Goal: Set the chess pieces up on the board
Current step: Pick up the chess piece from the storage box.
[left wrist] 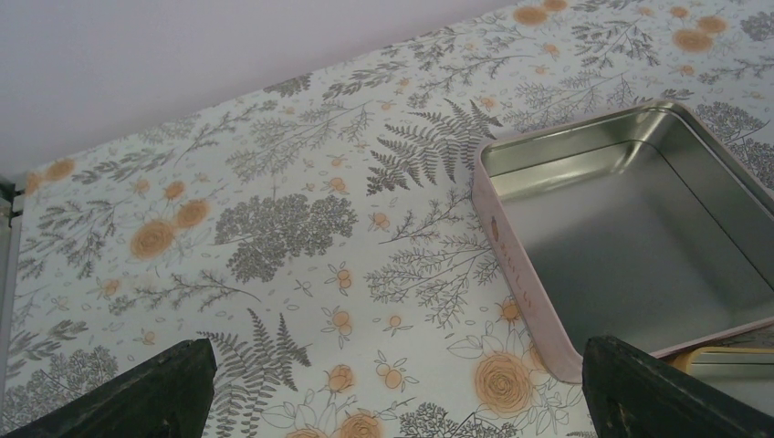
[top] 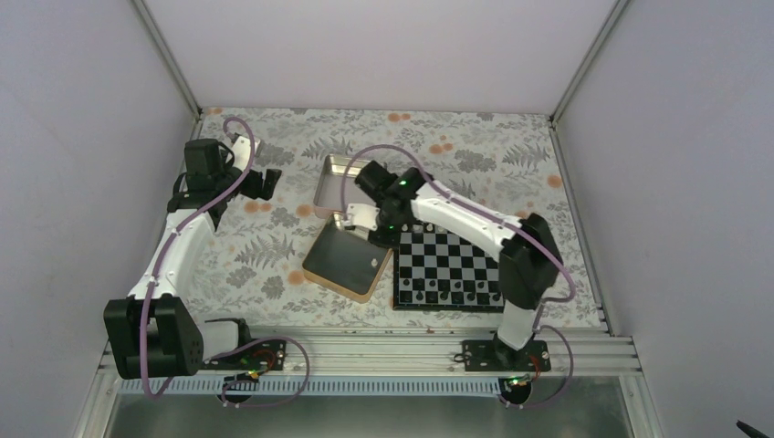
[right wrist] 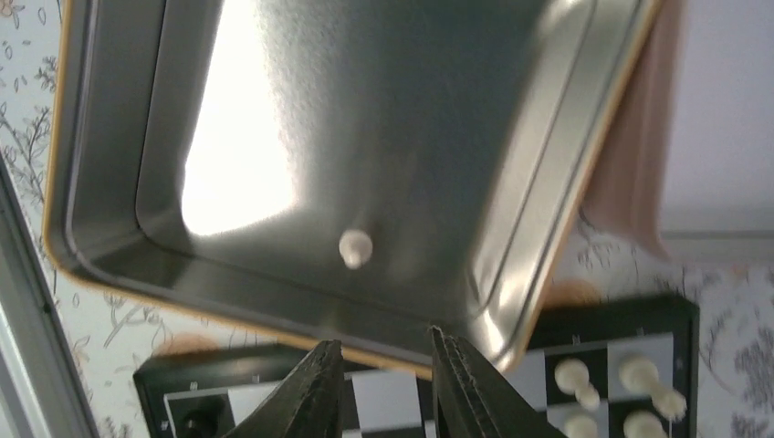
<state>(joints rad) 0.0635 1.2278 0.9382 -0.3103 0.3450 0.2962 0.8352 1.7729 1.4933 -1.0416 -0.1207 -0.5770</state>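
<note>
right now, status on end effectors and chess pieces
Left end effector open, empty. Right end effector slightly open, empty, above tin edge. One cream piece in tin, other pieces on board. Nothing blocking.

The left arm (top: 173, 255) and right arm (top: 465, 217) have white links, black joint blocks and a purple cable (top: 379, 148) looped along each. The right gripper (right wrist: 381, 341) has dark, tapering fingers (right wrist: 315, 392).

- Your right gripper (top: 365, 228) sits over the far edge of the gold-rimmed square metal tin (top: 333, 265), beside the black-and-silver chequered chessboard (top: 447, 265).
- Your left gripper (top: 271, 182) hangs over the floral tablecloth (top: 274, 246), left of the plain silver square tin (top: 330, 184).
</note>
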